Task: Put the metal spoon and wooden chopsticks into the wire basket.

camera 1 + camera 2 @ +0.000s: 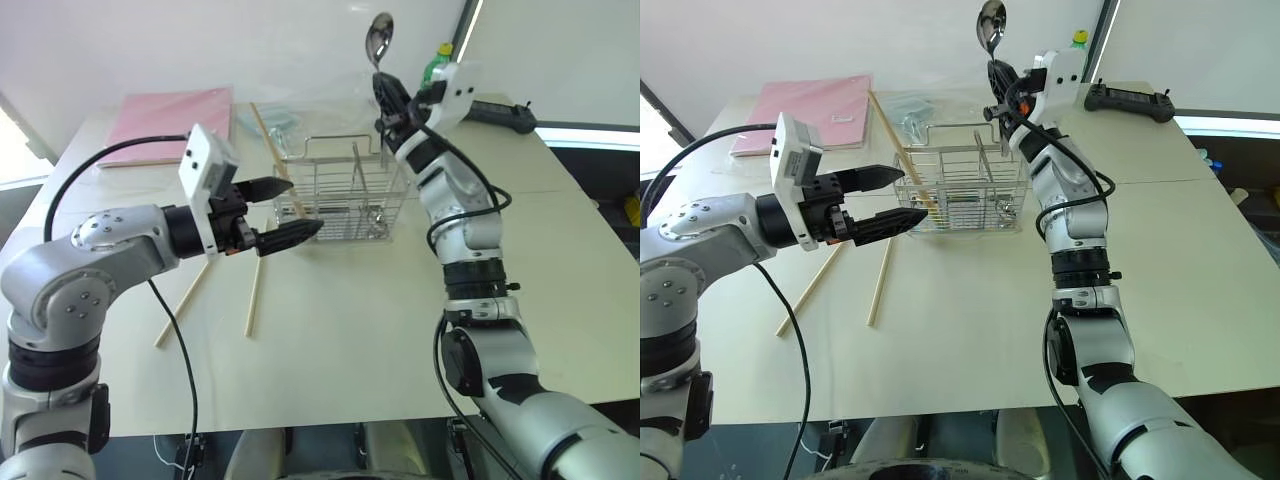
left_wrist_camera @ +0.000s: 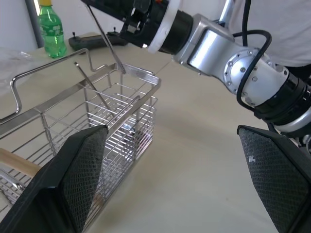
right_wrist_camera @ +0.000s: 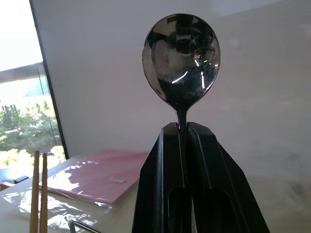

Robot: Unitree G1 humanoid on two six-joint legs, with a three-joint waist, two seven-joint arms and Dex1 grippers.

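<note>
Spoon (image 1: 380, 38) held bowl-up above the far right end of the basket (image 1: 340, 195), its thin handle pinched between the shut black fingers of the right tool (image 1: 383, 88). The left tool (image 1: 295, 212) hangs wide and empty just beside the basket's near left corner. Two chopsticks lean in the basket; two more (image 1: 215, 292) lie on the pale surface, near the left tool. Judged from here, the slick polished handle could pivot in so narrow a pinch (only a short length is gripped), or the lowered end could catch the chrome rim and slide outside the open grid. Chopsticks are plain matte wood, straight and round enough to roll if nudged.
</note>
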